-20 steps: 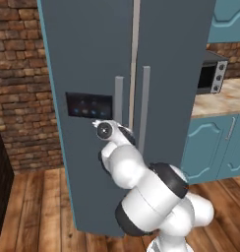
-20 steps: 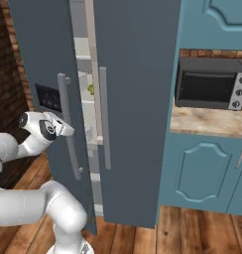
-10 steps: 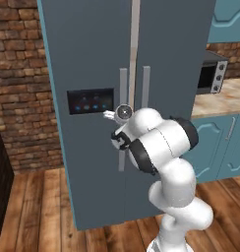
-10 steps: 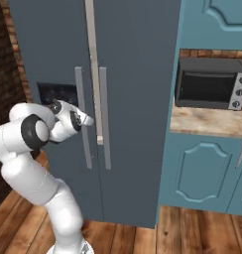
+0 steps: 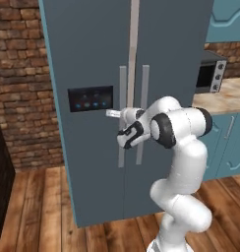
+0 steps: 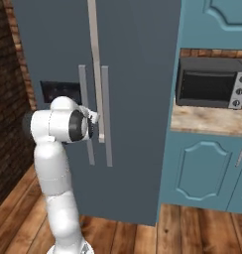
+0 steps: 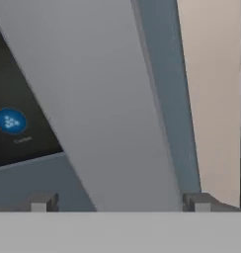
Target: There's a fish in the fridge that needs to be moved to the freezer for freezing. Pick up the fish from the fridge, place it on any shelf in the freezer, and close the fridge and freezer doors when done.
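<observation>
Slate-grey and shut, the two doors of the tall unit meet along one pale vertical seam: the freezer door (image 5: 87, 123) on the left carries one black panel (image 5: 90, 98) with a row of four small lights, and the fridge door (image 5: 173, 74) on the right is plain. Two grey bar handles stand side by side at the seam, the freezer handle (image 5: 122, 81) and the fridge handle (image 5: 144, 83). With both doors closed, the fish and the shelves cannot be seen. One gripper (image 5: 113, 113) sits at the freezer handle, just below the panel's right corner; in the hand view its two fingertips (image 7: 42, 202) stand far apart with the broad grey bar of the handle running between them, so the claw is spread wide and pinches nothing. That view also shows a slice of the black panel with one round blue button (image 7: 10, 121) to the left of the bar. From the right base view the white arm (image 6: 53, 163) rises in front of the freezer door, its hand up against the two handles. Beyond the unit, one dark microwave (image 6: 210, 82) rests on a speckled counter (image 6: 207, 119) above teal cabinets (image 6: 202, 171). One brick wall (image 5: 23, 78) stands to the left, over a wood plank floor (image 5: 38, 206).
</observation>
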Motion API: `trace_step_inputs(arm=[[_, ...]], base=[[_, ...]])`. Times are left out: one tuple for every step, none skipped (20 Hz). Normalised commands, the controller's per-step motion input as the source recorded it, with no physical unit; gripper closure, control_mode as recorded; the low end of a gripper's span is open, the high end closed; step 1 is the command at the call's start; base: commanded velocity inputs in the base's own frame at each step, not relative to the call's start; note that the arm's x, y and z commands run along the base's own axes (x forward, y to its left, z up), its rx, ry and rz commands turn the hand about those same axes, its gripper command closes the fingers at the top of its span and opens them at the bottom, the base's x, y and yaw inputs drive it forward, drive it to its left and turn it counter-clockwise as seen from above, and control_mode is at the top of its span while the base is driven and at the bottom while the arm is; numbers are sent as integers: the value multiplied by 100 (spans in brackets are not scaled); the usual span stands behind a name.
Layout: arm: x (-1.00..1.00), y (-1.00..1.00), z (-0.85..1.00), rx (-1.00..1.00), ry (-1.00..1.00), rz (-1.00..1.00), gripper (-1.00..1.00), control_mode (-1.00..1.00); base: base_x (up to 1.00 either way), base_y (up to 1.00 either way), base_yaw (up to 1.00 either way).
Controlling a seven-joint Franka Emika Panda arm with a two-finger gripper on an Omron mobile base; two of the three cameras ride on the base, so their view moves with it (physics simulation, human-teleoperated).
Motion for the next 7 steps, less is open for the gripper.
trace_step_inputs(arm=[[42,-13,0,0,-7,15,-100,-100],[38,-15,4,0,-10,15,-100,-100],[22,-17,13,0,-15,15,-100,-100],[0,-19,17,0,-22,15,-100,-100],[0,-14,23,0,-29,14,-100,-100],[0,-8,28,0,-30,12,-100,-100],[0,-2,39,0,-28,10,-100,-100]], base=[[0,0,0],[0,0,0],[0,0,0],[0,0,0],[0,0,0],[0,0,0],[0,0,0]])
